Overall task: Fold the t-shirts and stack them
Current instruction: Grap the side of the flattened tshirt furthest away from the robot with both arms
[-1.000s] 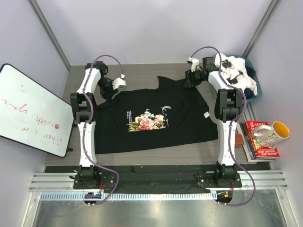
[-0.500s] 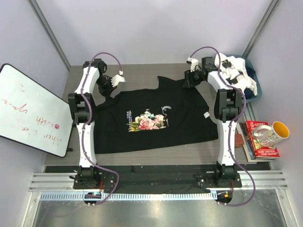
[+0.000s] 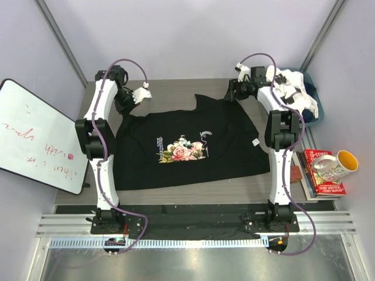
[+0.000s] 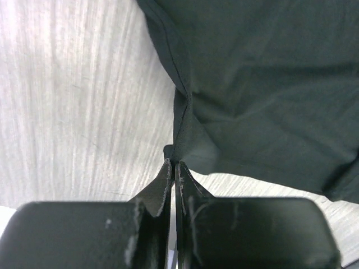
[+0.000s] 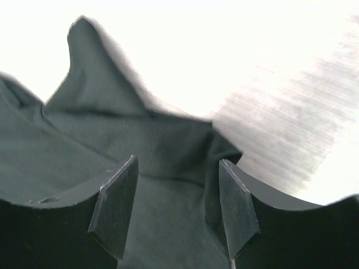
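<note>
Both grippers work at the far edge of the black t-shirt (image 3: 187,146), and they stand differently: the left gripper (image 4: 171,168) has its fingers (image 4: 160,190) pressed together with no gap, nipping what looks like a small tab of the shirt's bottom hem at their tips, while the right gripper (image 5: 178,165) has its fingers (image 5: 115,207) spread wide, dark cloth lying beneath and between them but nothing clamped. From the left tips the cloth runs off in a taut ridge into the shirt body; beyond the right fingers the far right sleeve rises to a loose point on the table (image 3: 176,91). Seen from above, the black t-shirt lies spread open and face up, rose print and script showing, with no fold made in it. The white t-shirt (image 3: 290,88) with black patches lies crumpled off the black t-shirt's far right corner, in the teal basket (image 3: 312,86), touched by neither gripper. By my reading the task is barely begun: one shirt is held at one bottom hem corner only, the right side not yet gripped, and every fold on both shirts, plus the stacking, remains to be done
</note>
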You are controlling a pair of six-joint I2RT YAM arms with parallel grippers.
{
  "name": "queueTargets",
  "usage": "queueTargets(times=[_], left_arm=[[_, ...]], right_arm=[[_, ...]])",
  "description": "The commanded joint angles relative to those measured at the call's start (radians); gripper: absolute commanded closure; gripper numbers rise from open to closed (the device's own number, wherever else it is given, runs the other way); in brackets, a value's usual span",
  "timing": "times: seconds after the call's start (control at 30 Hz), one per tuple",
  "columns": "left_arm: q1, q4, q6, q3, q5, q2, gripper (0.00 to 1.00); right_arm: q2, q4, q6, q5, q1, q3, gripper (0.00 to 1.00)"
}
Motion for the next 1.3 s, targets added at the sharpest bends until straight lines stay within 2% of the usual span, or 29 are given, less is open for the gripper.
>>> queueTargets(times=[0.0,0.33,0.43,0.53,0.57,0.6,0.83,1.13,1.27], left_arm=[[-0.008,-0.108,0.002,-0.017,-0.027,-0.048,1.00],[-0.011,-0.109,0.001,-0.085,-0.048,-0.087,1.00],[-0.011,-0.109,-0.001,-0.088,-0.050,-0.090,1.00],[-0.013,-0.112,-0.004,-0.086,-0.053,-0.090,1.00],[-0.013,-0.112,-0.004,-0.086,-0.055,-0.090,1.00],[-0.013,-0.111,-0.001,-0.086,-0.053,-0.091,1.00],[-0.016,-0.103,-0.003,-0.085,-0.055,-0.088,1.00],[-0.019,-0.102,-0.006,-0.089,-0.055,-0.088,1.00],[-0.019,-0.102,-0.003,-0.091,-0.058,-0.088,1.00]], right_arm=[[0.041,0.113,0.118,-0.004,-0.012,0.081,0.37],[0.111,0.134,0.169,-0.045,-0.016,0.142,0.38],[0.110,0.134,0.172,-0.056,-0.016,0.138,0.44],[0.101,0.131,0.169,-0.066,-0.016,0.127,0.68],[0.088,0.131,0.166,-0.068,-0.016,0.124,0.89],[0.084,0.128,0.155,-0.068,-0.016,0.115,0.99],[0.006,0.121,0.086,-0.077,-0.018,0.062,0.99],[-0.168,0.102,-0.045,-0.188,-0.016,-0.045,0.99],[-0.214,-0.029,-0.179,-0.220,-0.016,-0.066,0.99]])
